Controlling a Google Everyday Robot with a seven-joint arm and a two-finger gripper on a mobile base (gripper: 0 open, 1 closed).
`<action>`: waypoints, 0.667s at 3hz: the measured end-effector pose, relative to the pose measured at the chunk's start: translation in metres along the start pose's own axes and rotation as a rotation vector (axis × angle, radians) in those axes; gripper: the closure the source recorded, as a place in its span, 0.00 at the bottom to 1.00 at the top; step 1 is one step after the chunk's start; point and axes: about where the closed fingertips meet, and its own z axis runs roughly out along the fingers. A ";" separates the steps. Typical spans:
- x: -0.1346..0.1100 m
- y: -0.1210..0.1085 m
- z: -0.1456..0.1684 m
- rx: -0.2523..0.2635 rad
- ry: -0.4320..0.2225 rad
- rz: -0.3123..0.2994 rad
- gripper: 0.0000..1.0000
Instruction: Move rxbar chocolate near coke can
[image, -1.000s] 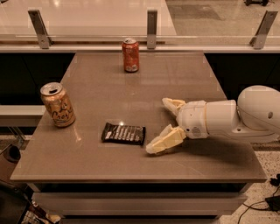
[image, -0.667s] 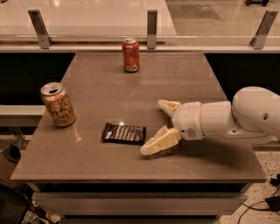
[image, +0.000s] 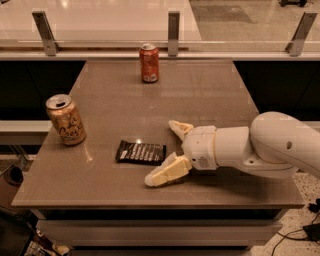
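Lying flat on the desk (image: 210, 85), the rxbar (image: 141, 152) sits directly at the mouth of the claw (image: 161, 153), label side up, with white lettering visible on its black wrapper. Its near end falls between the two cream fingers (image: 170, 170); the rest extends outward, away from the claw. The lower finger runs close beside the bar's near corner; contact there cannot be confirmed.

Claw state: spread wide, nothing gripped. It is held low over the desk, with fingertips aimed toward the bar. The white arm (image: 270, 145) behind it enters over the desk's edge on the side opposite the bar.

The coke can (image: 149, 63) stands upright well apart from the claw, out beyond the upper finger, near the far edge of the desk. It is well apart from the bar also.

A gold can (image: 65, 120) stands upright past the bar's outer end, further from the claw than the bar, near the desk's side edge.

A rail with metal posts (image: 173, 30) runs behind the desk, beyond the coke can.
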 end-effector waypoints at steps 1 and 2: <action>-0.001 0.011 0.006 -0.001 -0.001 0.002 0.00; -0.002 0.020 0.012 0.006 0.019 0.005 0.18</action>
